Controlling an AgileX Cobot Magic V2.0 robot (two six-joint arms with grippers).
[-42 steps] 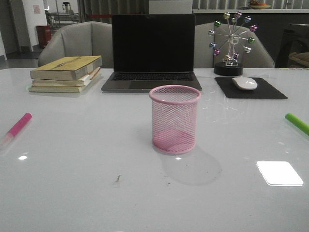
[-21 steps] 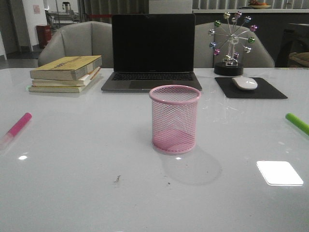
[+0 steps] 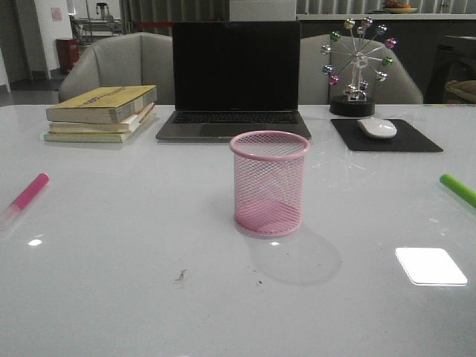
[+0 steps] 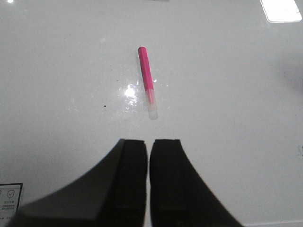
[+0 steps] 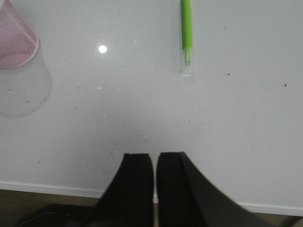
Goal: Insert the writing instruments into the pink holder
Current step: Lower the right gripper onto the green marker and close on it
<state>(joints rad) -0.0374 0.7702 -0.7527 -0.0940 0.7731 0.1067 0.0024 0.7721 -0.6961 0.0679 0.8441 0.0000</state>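
I find both grippers, left and right, with fingers slightly open and holding nothing, each above the near table edge. The pink marker lies flat at the left, the green marker at the right edge, both well apart from the holder, which stands upright and empty at centre. I judge the first pick unstarted: I must open the fingers wider, straddle a marker across its barrel, then carry it upright over the rim. Laptop stands far behind.
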